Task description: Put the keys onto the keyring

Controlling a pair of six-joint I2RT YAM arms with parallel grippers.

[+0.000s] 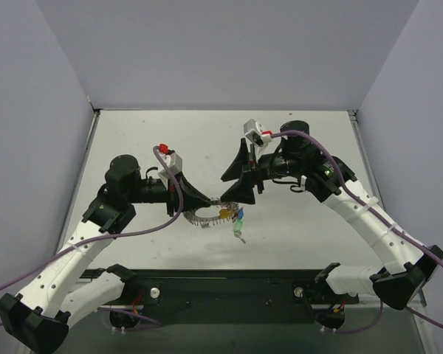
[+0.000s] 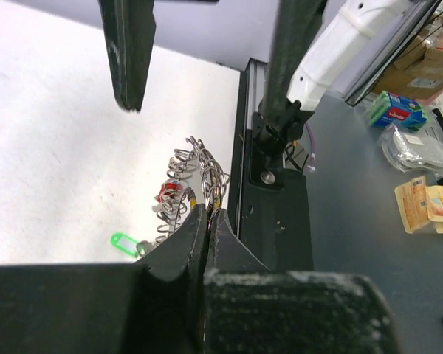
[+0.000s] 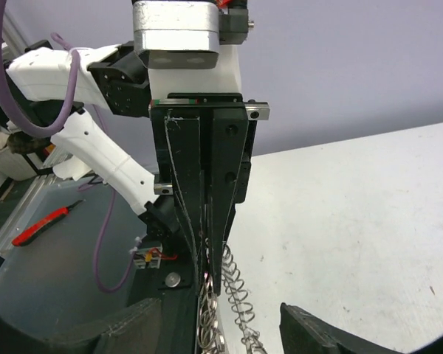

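Keyring job, mid-table: we see the left gripper (image 2: 209, 210) pinched tight on the keyring (image 2: 201, 173), its jaws meeting on the silvery coil near the centre of the white table (image 1: 133, 147). In the overhead view the right gripper (image 1: 227, 189) sits at 2 o'clock of that pinch, spread wide and holding nothing, above the ring. The keys (image 1: 239, 218), yellow, green and blue, cluster at 5 o'clock of the pinch. We cannot tell whether they are threaded on.
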